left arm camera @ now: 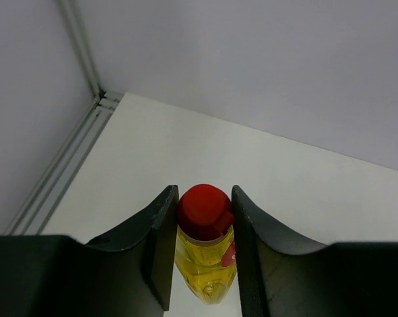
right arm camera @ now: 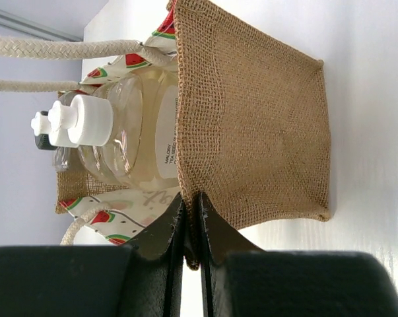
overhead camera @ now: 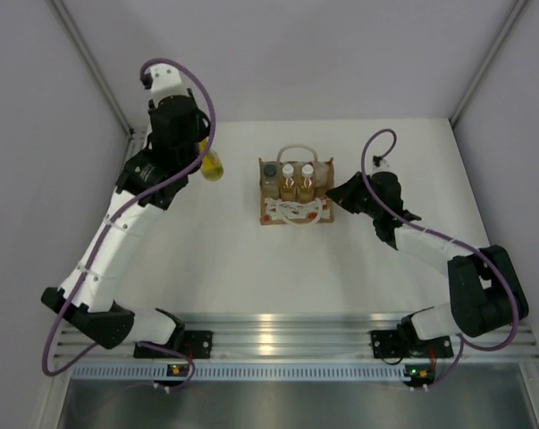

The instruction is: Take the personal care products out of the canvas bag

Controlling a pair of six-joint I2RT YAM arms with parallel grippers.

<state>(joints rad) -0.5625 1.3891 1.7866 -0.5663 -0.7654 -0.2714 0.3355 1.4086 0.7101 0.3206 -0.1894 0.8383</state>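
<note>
Gripping the yellow bottle (left arm camera: 206, 269) only near its top, the left claw (left arm camera: 204, 203) may let it slip. The right claw (right arm camera: 191, 210) pinches the bag (right arm camera: 255, 125) by its side wall; tugging could topple the three bottles (right arm camera: 129, 122) just beyond its tips.

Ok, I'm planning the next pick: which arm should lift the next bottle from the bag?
Left, probably, once it drops the yellow bottle; the right tool is pinching the canvas bag's wall, steadying it.

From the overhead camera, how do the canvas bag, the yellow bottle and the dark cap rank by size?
1. canvas bag, clearly largest.
2. yellow bottle, only partly visible and possibly held nearer the camera.
3. dark cap, somewhat smaller-looking.
</note>
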